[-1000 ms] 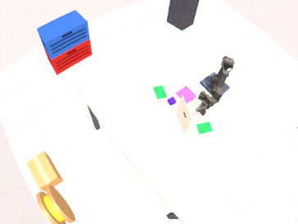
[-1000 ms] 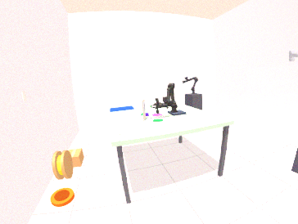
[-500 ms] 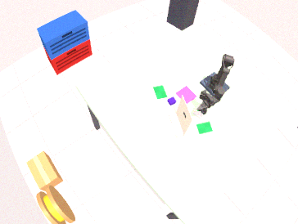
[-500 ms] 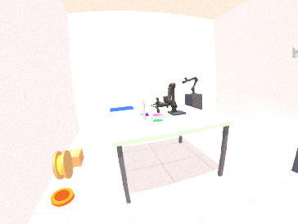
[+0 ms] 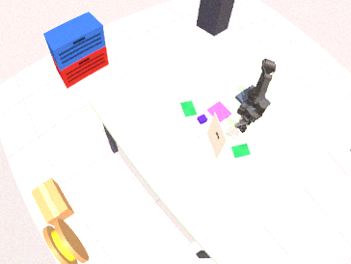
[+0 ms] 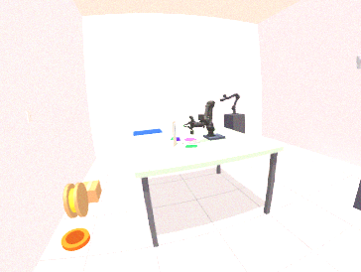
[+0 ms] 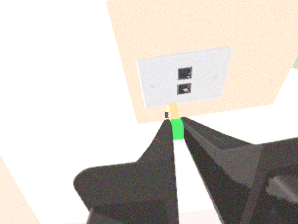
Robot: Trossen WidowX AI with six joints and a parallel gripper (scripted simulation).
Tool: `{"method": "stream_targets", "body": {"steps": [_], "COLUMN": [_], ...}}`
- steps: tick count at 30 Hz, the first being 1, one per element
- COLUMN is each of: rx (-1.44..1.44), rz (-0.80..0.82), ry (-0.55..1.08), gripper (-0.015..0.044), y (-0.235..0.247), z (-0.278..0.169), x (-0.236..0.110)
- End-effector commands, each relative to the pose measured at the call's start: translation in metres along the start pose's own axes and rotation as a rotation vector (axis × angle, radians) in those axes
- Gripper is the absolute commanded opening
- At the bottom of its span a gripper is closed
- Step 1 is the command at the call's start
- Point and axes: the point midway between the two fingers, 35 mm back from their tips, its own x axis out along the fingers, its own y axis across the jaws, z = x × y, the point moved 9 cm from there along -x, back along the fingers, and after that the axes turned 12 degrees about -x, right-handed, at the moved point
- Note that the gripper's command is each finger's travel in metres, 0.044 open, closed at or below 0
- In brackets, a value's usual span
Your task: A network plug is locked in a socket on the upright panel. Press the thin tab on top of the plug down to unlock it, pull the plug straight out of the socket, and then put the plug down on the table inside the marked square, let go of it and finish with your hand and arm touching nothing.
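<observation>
My gripper (image 7: 174,123) (image 5: 239,126) (image 6: 190,126) is shut on the network plug (image 7: 176,128), a small green body with a tan tip. In the wrist view the plug is clear of the socket and hangs just below the grey faceplate (image 7: 155,80), a short way back from it. The faceplate has two dark sockets (image 7: 185,73) (image 7: 184,89), both empty, and sits on the tan upright panel (image 7: 210,30) (image 5: 216,137) (image 6: 174,134). Two green patches (image 5: 188,108) (image 5: 240,150) and a magenta patch (image 5: 219,111) lie flat on the table around the panel. I cannot tell which is the marked square.
A small purple cube (image 5: 202,118) sits left of the panel. A blue flat strip (image 6: 147,132) beyond the table's far left is the top of the drawer cabinet. A dark box (image 6: 234,122) (image 5: 214,14) stands behind the arm. A blue and red drawer cabinet (image 5: 77,48), a cardboard box (image 5: 52,198) and a spool (image 5: 65,243) are on the floor.
</observation>
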Motion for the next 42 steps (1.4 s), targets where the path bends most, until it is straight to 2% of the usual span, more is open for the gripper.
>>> {"method": "stream_targets", "body": {"steps": [1,15,42], "rx": [0.009,-0.002,-0.156], "rz": [0.006,-0.006,-0.283], "ry": [0.0,-0.002,-0.015], "gripper": [0.0,0.0,0.0], "y": [0.01,0.025,-0.001], "z": [0.001,0.008,0.067], "x": [-0.003,-0.009,0.02]}}
